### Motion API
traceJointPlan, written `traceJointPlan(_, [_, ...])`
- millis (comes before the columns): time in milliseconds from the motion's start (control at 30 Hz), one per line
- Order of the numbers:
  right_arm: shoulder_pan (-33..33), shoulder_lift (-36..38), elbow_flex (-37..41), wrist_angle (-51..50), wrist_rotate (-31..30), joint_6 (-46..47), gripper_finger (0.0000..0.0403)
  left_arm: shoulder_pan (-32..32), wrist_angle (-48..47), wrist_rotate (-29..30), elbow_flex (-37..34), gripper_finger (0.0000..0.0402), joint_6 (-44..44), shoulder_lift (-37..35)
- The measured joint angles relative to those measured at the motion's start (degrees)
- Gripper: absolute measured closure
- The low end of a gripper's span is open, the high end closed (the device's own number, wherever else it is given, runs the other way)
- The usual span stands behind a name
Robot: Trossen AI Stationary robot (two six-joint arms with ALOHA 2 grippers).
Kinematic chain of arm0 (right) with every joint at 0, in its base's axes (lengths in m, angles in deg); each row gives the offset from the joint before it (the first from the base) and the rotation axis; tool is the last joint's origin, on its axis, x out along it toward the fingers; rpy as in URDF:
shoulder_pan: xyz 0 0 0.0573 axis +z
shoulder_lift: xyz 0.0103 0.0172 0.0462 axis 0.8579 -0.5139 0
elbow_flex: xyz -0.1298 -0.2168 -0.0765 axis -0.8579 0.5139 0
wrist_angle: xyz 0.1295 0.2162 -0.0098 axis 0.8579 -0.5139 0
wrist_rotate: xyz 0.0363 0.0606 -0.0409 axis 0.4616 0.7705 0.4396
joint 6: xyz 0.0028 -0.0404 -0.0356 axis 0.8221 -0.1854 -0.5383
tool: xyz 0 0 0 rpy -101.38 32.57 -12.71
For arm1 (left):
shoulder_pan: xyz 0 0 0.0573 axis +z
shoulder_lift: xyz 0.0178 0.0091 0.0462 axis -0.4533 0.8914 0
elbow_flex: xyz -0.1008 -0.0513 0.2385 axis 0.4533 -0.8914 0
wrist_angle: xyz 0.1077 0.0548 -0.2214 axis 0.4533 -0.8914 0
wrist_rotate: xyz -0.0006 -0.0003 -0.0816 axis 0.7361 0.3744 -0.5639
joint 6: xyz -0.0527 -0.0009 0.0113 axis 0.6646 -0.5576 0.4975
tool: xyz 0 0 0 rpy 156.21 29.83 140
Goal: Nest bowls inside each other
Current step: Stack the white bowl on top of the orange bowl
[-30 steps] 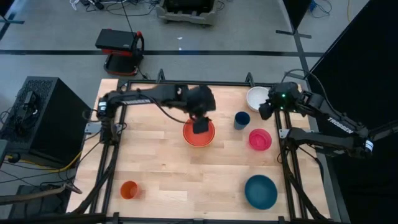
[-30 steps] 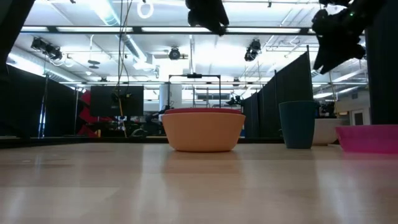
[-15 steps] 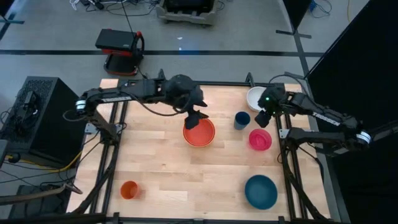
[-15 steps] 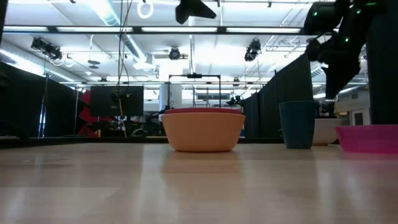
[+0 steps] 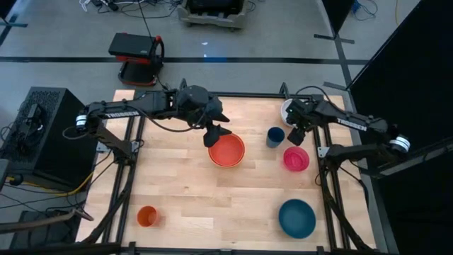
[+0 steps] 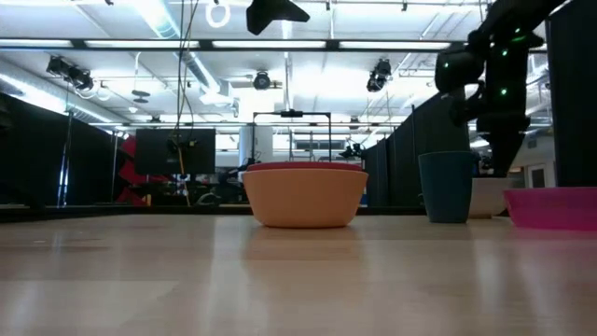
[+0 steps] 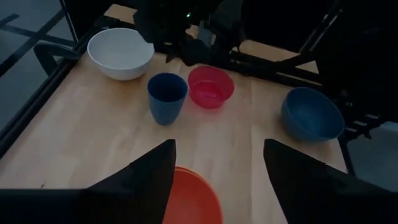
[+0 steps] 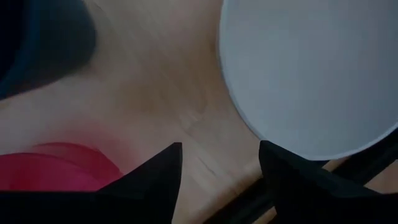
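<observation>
The red-orange bowl (image 5: 226, 150) sits inside the yellow-orange bowl (image 6: 305, 207) at mid-table. My left gripper (image 7: 217, 180) hangs open and high above their far left rim (image 5: 218, 134), holding nothing. The white bowl (image 5: 290, 110) stands at the far right. The magenta-pink bowl (image 5: 296, 159) is nearer, and the teal bowl (image 5: 296, 217) is at the near right. My right gripper (image 8: 221, 180) points down, open and empty, over the bare wood between the white bowl (image 8: 311, 68) and the pink bowl (image 8: 56, 165).
A dark-blue cup (image 5: 274, 136) stands just left of my right gripper. A small orange cup (image 5: 146, 215) is at the near left. Black frame rails run along the table's left and right edges. Bare wood lies between the stacked bowls and the near edge.
My left gripper has risen off the red-orange bowl and drawn back toward the table's far left. My right gripper has come down and tipped more steeply, between the white bowl and the pink bowl. No bowl has moved.
</observation>
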Motion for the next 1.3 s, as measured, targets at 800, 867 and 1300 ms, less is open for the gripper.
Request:
traceJointPlan(800, [-2.0,-0.1,-1.0,2.8,1.9,-2.8,0.0203,-0.1,-0.2,0.3,0.0,0.0172,0.9,0.0])
traceJointPlan(867, [-2.3,-0.1,-1.3,3.0,1.7,-4.1,0.0202,-0.1,-0.2,0.4,0.0,0.0172,1.0,0.0])
traceJointPlan(1300, [-4.9,-2.5,-2.3,4.3,1.3,-12.6,0.0184,0.0,-0.7,0.7,0.0,0.0172,2.1,0.0])
